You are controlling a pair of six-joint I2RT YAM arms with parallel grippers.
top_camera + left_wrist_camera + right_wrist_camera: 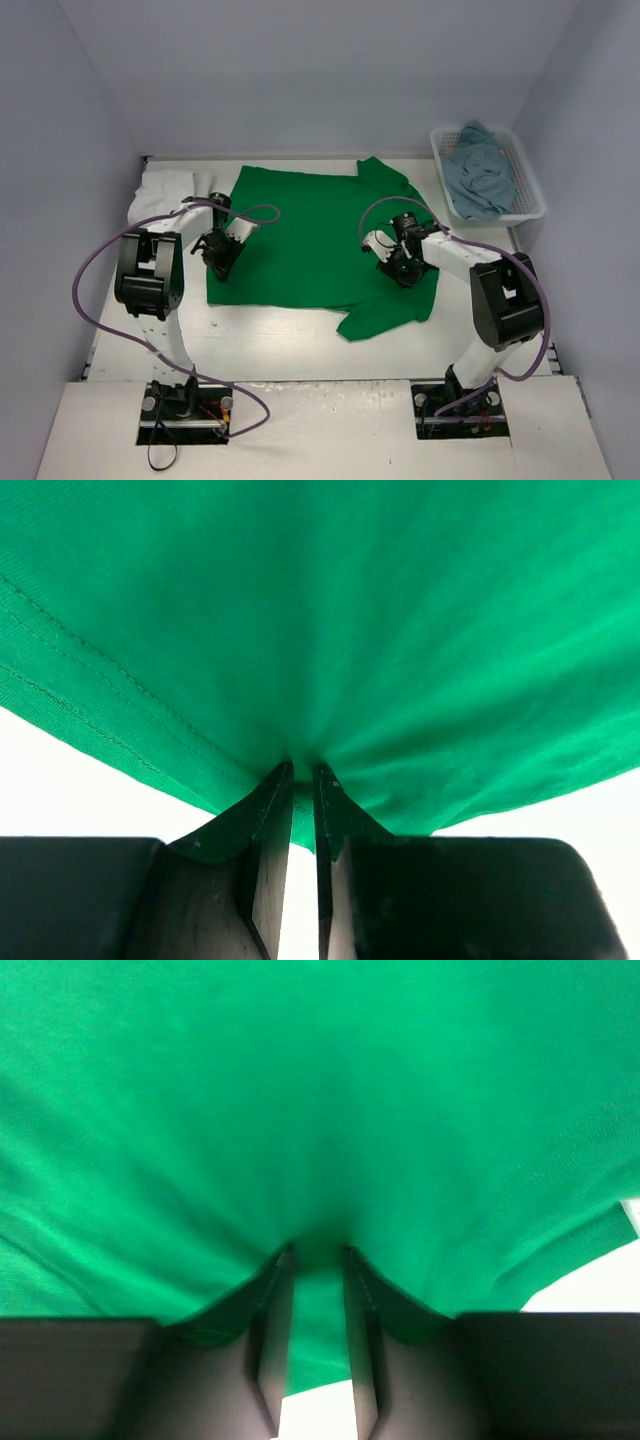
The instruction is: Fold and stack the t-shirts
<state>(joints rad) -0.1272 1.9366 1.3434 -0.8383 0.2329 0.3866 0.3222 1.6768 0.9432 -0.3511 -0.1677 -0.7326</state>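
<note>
The left claw (303,770) is pinched tight on the edge of the bright green t-shirt (310,230), at the 9 o'clock side of the shirt, which lies spread mid-table. The right claw (317,1252) sits near the shirt's 4 o'clock, jaws slightly apart with green cloth puckered at their tips; I cannot tell whether they grip it.

1 white plastic lattice basket (528,180) sits at the far right corner of the table (290,345), close beside the right wall. The table top is white and flat. Pale grey-blue walls (300,70) enclose it on 3 sides. A whitish panel (330,430) lies across the near edge.
</note>
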